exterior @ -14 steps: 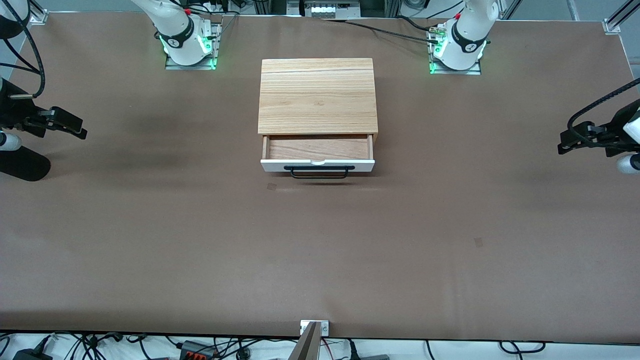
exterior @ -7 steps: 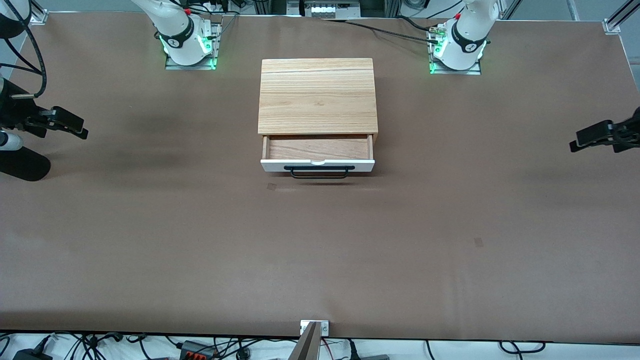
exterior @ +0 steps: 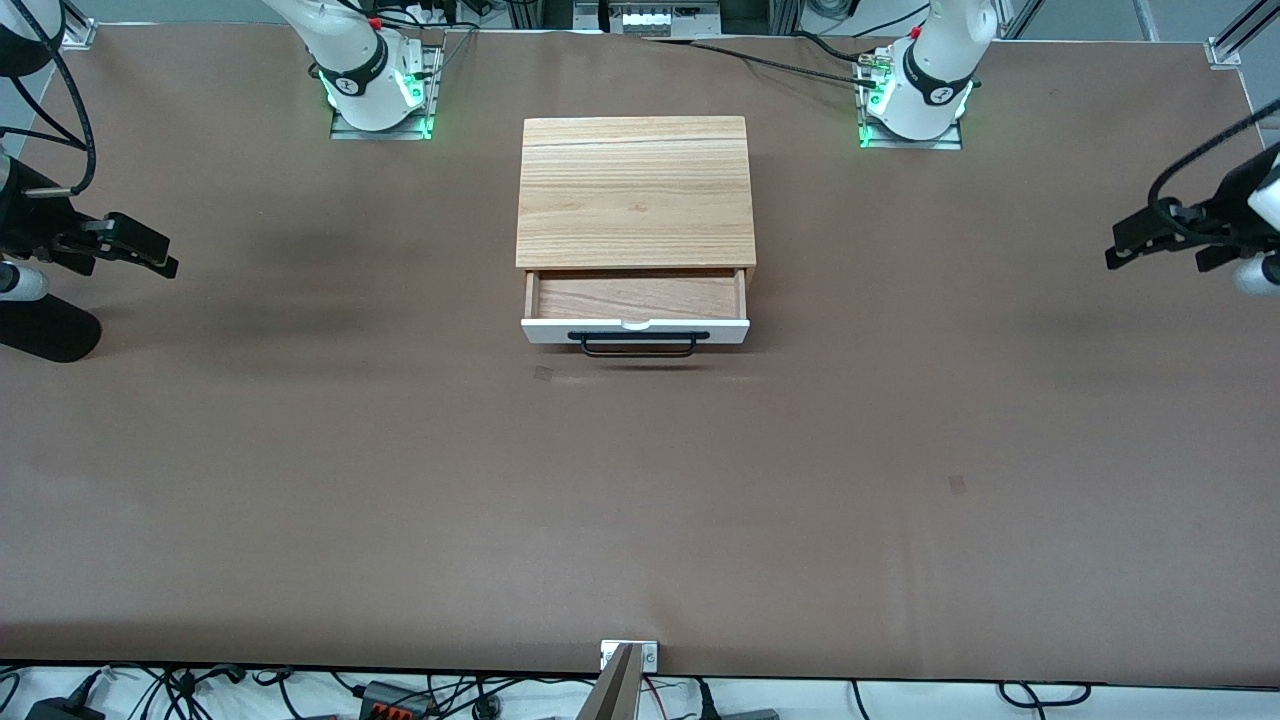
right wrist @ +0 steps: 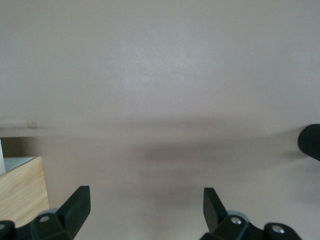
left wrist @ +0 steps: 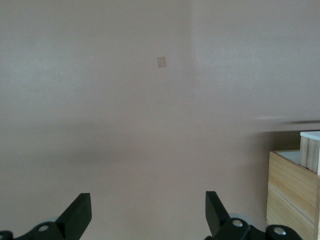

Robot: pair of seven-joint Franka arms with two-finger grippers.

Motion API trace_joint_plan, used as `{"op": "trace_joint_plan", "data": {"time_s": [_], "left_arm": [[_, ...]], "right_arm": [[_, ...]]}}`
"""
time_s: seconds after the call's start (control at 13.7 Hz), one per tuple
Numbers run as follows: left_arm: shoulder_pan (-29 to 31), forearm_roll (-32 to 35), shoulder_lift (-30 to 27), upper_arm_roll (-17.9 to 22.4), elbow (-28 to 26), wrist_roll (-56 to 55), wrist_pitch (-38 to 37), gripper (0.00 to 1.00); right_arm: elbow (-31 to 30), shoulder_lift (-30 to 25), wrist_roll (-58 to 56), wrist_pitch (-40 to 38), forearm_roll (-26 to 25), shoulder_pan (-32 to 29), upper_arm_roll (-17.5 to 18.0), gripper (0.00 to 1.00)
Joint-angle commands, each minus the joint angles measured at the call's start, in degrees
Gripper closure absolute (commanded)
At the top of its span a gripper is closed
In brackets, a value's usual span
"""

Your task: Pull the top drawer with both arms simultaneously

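A light-wood cabinet (exterior: pixel 635 190) stands mid-table. Its top drawer (exterior: pixel 635 297) is pulled partly out toward the front camera, showing a bare wooden floor, a white front panel (exterior: pixel 540 330) and a black bar handle (exterior: pixel 638 344). My left gripper (exterior: pixel 1115 250) hangs open over bare table at the left arm's end, well away from the drawer; its wrist view shows the open left gripper (left wrist: pixel 148 210) with nothing between the fingers and a cabinet corner (left wrist: pixel 292 195). My right gripper (exterior: pixel 165 262) hangs open over the right arm's end; the right gripper (right wrist: pixel 146 205) holds nothing.
The arm bases (exterior: pixel 375 85) (exterior: pixel 915 90) stand beside the cabinet's rear corners. A dark rounded shape (exterior: pixel 45 330) lies below the right gripper at the table's end. Small tape patches (exterior: pixel 543 373) (exterior: pixel 957 484) mark the brown table. A metal bracket (exterior: pixel 628 655) sits at the front edge.
My left gripper swung out toward the table's end, then came back toward the cabinet, ending higher in the front view. The right gripper barely shifted. The drawer has not moved.
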Motion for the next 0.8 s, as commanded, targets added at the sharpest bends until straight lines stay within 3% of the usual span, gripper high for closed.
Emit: {"op": "trace_joint_plan", "data": {"time_s": [0.0, 0.29, 0.73], "left_arm": [[-2.99, -0.69, -2.12, 2.58, -2.57, 0.57, -1.38, 0.0], [-3.27, -4.63, -1.86, 3.47, -2.66, -0.05, -2.63, 0.0], [-2.74, -4.2, -1.16, 3.47, -2.31, 0.56, -1.76, 0.0]], "right_arm": [[-0.55, -0.46, -0.04, 1.32, -0.74, -1.19, 1.24, 0.0], [-0.82, -0.64, -0.22, 0.98, -0.74, -1.02, 1.33, 0.0], [-0.29, -0.46, -0.66, 1.41, -0.74, -0.58, 1.42, 0.0]]}}
